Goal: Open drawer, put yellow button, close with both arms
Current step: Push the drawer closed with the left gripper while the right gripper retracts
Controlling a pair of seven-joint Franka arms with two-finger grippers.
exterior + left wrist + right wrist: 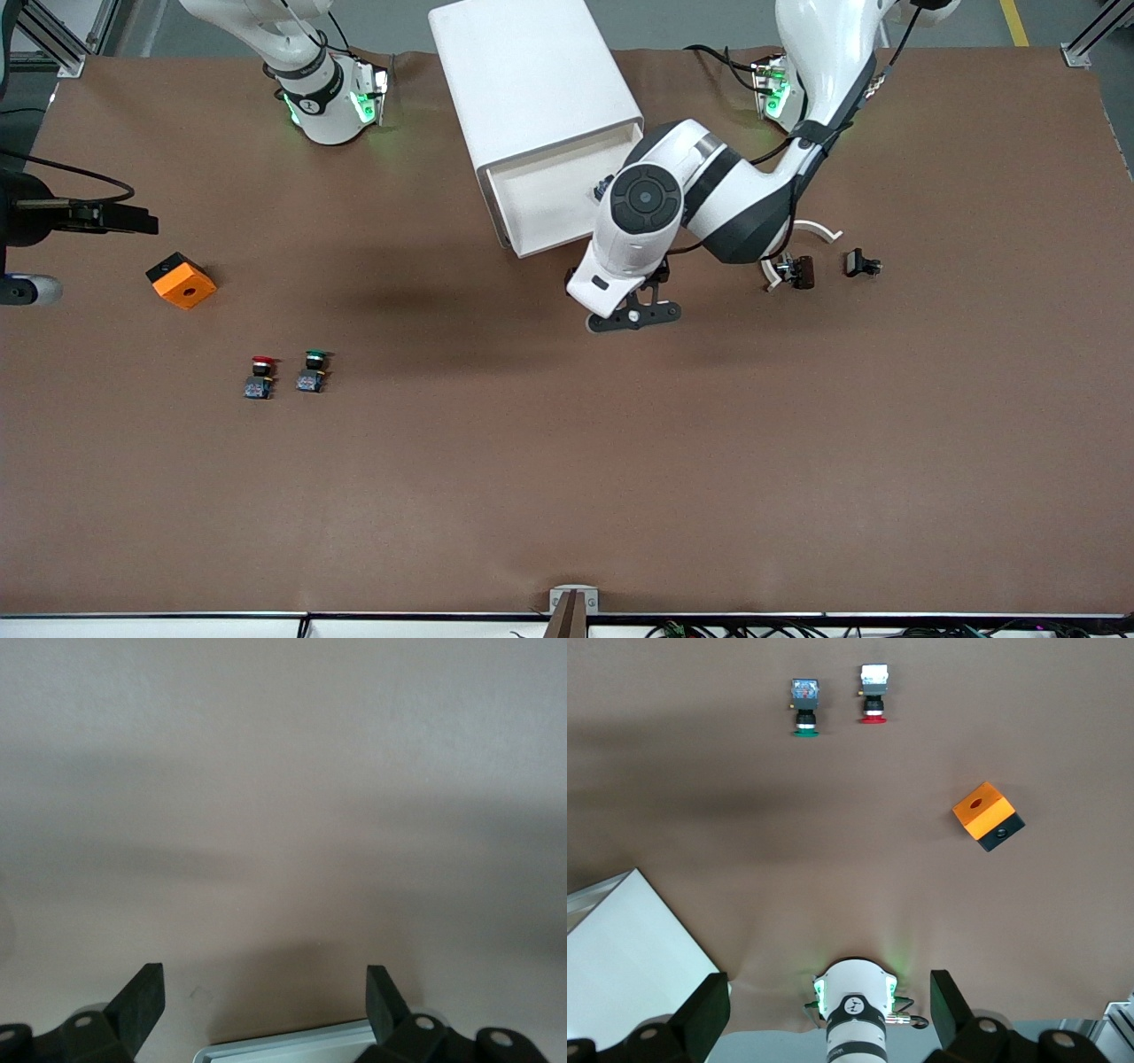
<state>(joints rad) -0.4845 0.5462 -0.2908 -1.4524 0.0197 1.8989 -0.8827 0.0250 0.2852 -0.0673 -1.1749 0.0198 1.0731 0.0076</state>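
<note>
Well in front of the cabinet [532, 80], toward the right arm's end of the table, the red button [262, 377] and green button [312, 372] lie side by side, nearest the front camera. The orange box [182, 280] sits farther from the cabinet than they do and farther toward that end. The left gripper [266, 988] hangs well above the table just in front of the cabinet's drawer [540, 199], its fingers spread wide and holding nothing. Toward the left arm's end from the cabinet lie a white curved bracket [811, 232] and two small black parts [861, 263]. The drawer stands open. A small dark thing [602, 186] shows inside it at the edge of the left arm; whether it is the yellow button I cannot tell, since no yellow cap shows. The right gripper [828, 992] waits high above the table toward the right arm's end, fingers apart and empty.
</note>
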